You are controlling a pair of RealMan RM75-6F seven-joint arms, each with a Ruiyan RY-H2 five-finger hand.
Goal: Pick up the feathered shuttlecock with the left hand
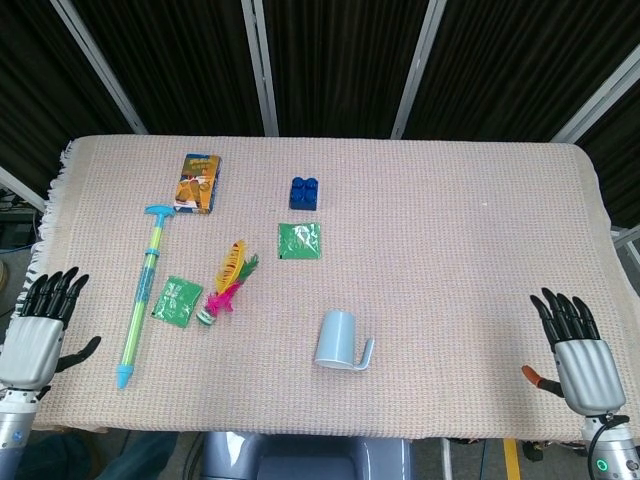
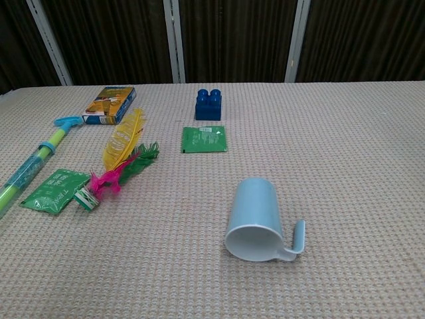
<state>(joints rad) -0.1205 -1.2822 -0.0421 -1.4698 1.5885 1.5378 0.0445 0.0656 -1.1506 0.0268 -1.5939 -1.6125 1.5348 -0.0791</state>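
The feathered shuttlecock [image 1: 227,281] lies flat on the cloth left of centre, with yellow, green and pink feathers and a small white base toward the front; the chest view shows the same shuttlecock [image 2: 117,161]. My left hand [image 1: 36,331] hovers at the front left edge of the table, well to the left of the shuttlecock, fingers spread and holding nothing. My right hand [image 1: 580,355] is at the front right corner, fingers apart and empty. Neither hand appears in the chest view.
A long green-and-blue water squirter [image 1: 141,295] lies between my left hand and the shuttlecock, with a green packet [image 1: 176,300] beside it. A light blue mug [image 1: 339,340] lies on its side. A second green packet [image 1: 300,241], a blue brick [image 1: 305,193] and an orange box [image 1: 198,182] sit further back.
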